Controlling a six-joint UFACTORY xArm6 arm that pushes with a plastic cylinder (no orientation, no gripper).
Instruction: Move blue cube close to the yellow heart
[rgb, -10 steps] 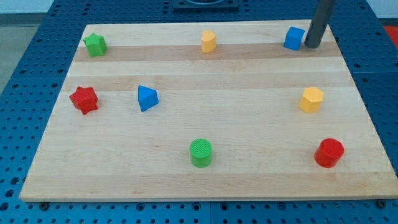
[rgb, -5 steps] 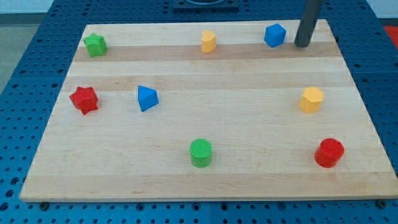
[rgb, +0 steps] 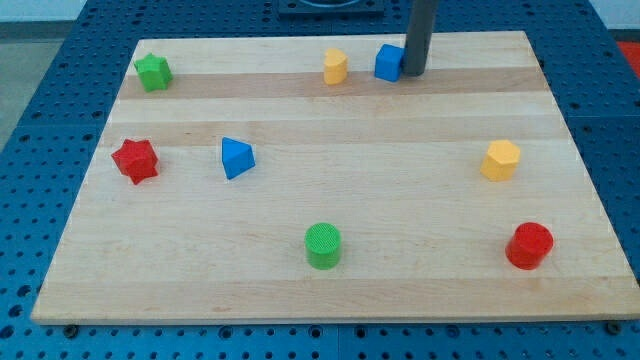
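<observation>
Wooden board (rgb: 330, 200) on blue pegboard. Rod bare, no jaws; my tip (rgb: 411, 73) touched blue plastic cube (rgb: 389, 62) at its 3 o'clock. Small yellow heart block (rgb: 335, 66) near, at cube's 9. Risk: overpush would knock heart off place; off-centre contact would spin cube aside.

- A wooden board (rgb: 330, 210) of pale planks fills most of the view, lying on a blue perforated table (rgb: 40, 120).
- A green star-shaped block (rgb: 152, 72) sits near the board's top-left corner.
- A red star-shaped block (rgb: 135, 160) lies by the left edge, with a blue triangular block (rgb: 236, 157) near it on its right.
- A green cylinder (rgb: 323, 245) stands near the bottom edge, about midway across.
- A red cylinder (rgb: 529, 245) stands near the bottom-right corner.
- A yellow hexagonal block (rgb: 501, 160) lies toward the right edge, above the red cylinder and well apart from it.
</observation>
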